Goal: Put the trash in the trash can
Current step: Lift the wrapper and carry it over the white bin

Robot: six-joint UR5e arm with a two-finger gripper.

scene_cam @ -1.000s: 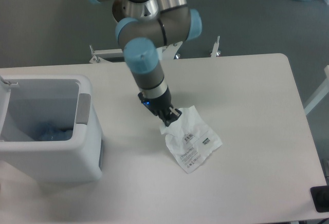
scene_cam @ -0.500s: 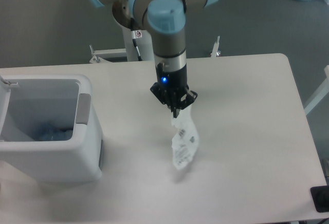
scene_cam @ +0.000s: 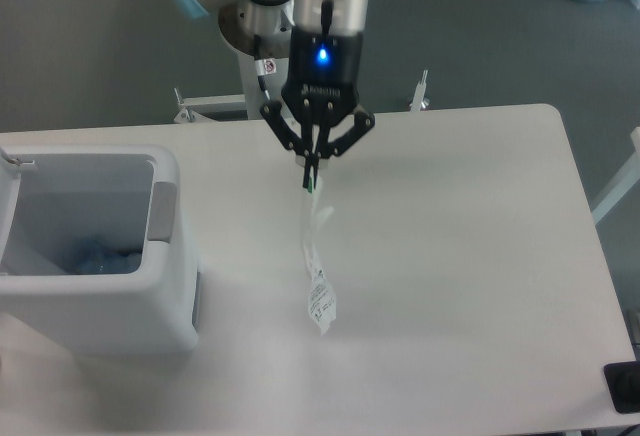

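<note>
Pouch hanging edge-on from the tool, fingers pinched shut on its top, above the white desk, trash can to the left holding something bluish

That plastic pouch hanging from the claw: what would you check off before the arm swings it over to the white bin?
1. Grip: the gripper is shut on the top edge of the plastic pouch. Ok.
2. Pouch off the table: it hangs straight down and looks clear of the surface. Ok, though the margin cannot be judged.
3. Pouch high enough to pass the trash can rim: cannot tell from this one view.
4. Bin mouth open: ok, with something bluish already lying at the bottom.
5. Path to the bin: nothing stands on the table between them. Ok.
6. Gripper over the bin: not ok, it is well to the bin's side.
</note>
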